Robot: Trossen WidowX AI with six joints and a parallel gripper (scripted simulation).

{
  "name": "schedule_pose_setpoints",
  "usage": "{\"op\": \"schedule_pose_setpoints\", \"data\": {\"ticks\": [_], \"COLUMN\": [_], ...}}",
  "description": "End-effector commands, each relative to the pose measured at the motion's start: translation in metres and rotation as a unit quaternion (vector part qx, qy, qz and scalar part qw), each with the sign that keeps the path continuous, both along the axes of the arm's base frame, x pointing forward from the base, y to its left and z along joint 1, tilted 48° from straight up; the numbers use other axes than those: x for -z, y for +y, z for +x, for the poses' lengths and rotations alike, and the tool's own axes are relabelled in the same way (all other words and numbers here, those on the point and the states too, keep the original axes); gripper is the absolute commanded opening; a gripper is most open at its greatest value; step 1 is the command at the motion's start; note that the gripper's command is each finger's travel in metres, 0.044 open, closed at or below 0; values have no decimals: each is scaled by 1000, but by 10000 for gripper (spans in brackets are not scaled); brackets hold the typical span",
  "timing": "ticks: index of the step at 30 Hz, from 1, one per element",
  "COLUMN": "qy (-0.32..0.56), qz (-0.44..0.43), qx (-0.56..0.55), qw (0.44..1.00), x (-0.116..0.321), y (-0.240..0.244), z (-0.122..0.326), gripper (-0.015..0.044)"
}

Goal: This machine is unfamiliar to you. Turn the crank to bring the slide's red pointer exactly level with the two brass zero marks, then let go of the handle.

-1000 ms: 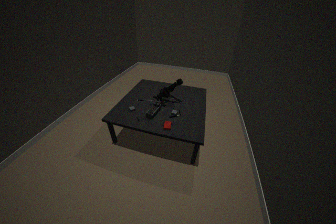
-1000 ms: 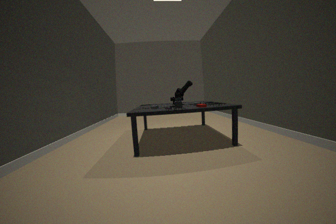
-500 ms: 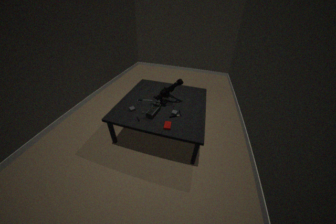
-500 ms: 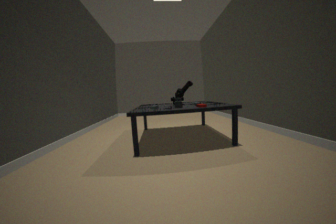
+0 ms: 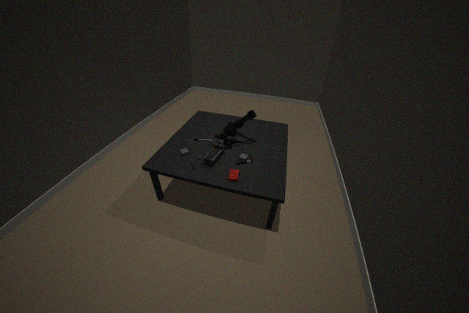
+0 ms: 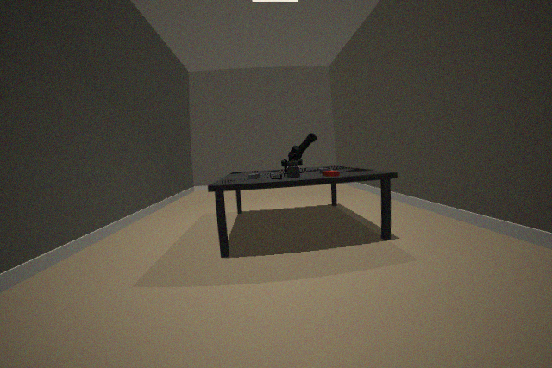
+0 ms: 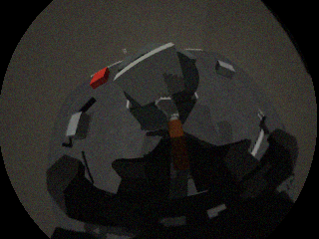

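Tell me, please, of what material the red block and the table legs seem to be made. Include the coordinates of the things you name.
Red block (image 5: 233, 174) (image 6: 330, 173) (image 7: 100, 78): perhaps matte plastic, evenly coloured.
Table legs (image 5: 157, 185) (image 6: 385, 208): possibly painted metal; dark, straight, no visible grain.

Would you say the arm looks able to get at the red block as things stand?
Probably not right away: the gripper is shut on the orange handle and would likely need to release it first. Nothing appears to cover the red block.
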State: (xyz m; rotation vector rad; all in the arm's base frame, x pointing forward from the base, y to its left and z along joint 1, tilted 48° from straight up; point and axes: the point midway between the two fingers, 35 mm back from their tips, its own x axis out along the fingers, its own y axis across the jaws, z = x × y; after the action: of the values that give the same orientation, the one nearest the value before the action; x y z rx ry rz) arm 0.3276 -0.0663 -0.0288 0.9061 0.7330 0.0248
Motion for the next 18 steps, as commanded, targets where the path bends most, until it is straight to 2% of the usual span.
{"op": "schedule_pose_setpoints", "data": {"ticks": [1, 18], "qy": [-6, -6], "qz": [2, 2], "qx": [-12, -12], "qw": [1000, 1000], "x": [-4, -10], "y": [8, 12], "z": [3, 4], "gripper": [0, 0]}}
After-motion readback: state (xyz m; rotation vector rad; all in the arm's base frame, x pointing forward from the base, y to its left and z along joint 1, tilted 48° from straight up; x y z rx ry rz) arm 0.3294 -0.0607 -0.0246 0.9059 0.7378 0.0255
